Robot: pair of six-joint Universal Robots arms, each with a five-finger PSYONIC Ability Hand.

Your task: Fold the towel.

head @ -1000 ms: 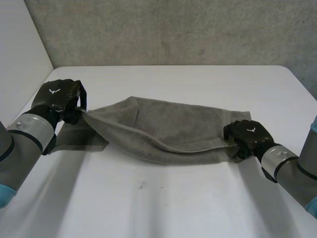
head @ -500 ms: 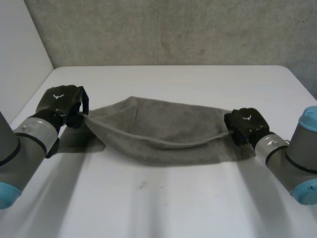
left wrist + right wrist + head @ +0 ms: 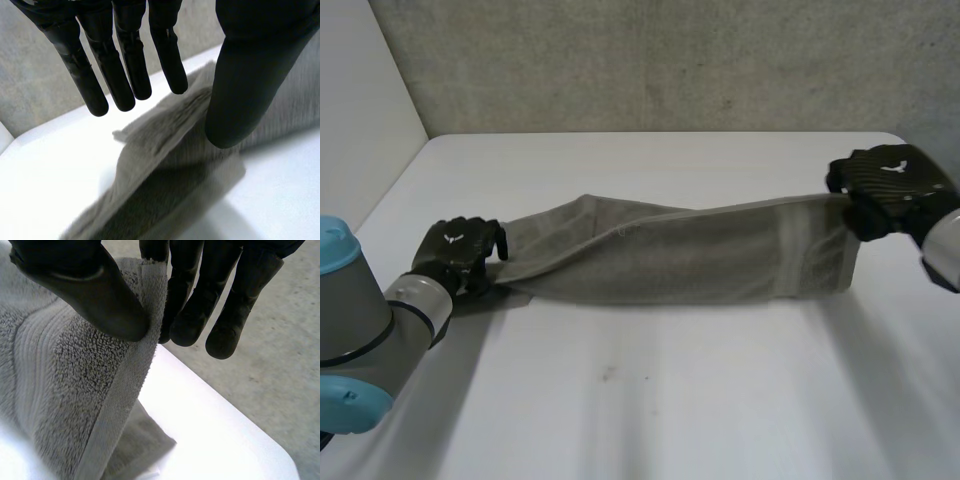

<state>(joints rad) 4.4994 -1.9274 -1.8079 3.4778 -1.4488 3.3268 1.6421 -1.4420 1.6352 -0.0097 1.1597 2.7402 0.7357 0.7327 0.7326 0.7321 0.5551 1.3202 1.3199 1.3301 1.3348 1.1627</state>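
Towel (image 3: pixel 690 262) strung out in a long grey band btwn both hands, over the table (image 3: pixel 650 400)! Right robot hand (image 3: pixel 892 185) is up off the table w/ the towel's end hem pinched btwn thumb and fingers. Firm clamp, cloth hanging below its palm. Left robot hand (image 3: pixel 455 255) sits low at the other end, fingers straight and spread away from the thumb, nothing pinched. It's relaxed, not gripping, w/ the towel end lying just past its fingertips.

Risk, as I read it: only one end is held. If the right pulls away, the whole towel prob. drags across the table and bunches instead of folding. Right's pinch is also close to the hem's edge, so a tug could slip it out.

Views: head cam gives the full span and the height gap btwn hands, but can't settle the left's grip. Left wrist cam does, showing clear space btwn thumb and fingers. Right wrist cam shows the pinch on the hem, plus cloth reaching the table beneath.
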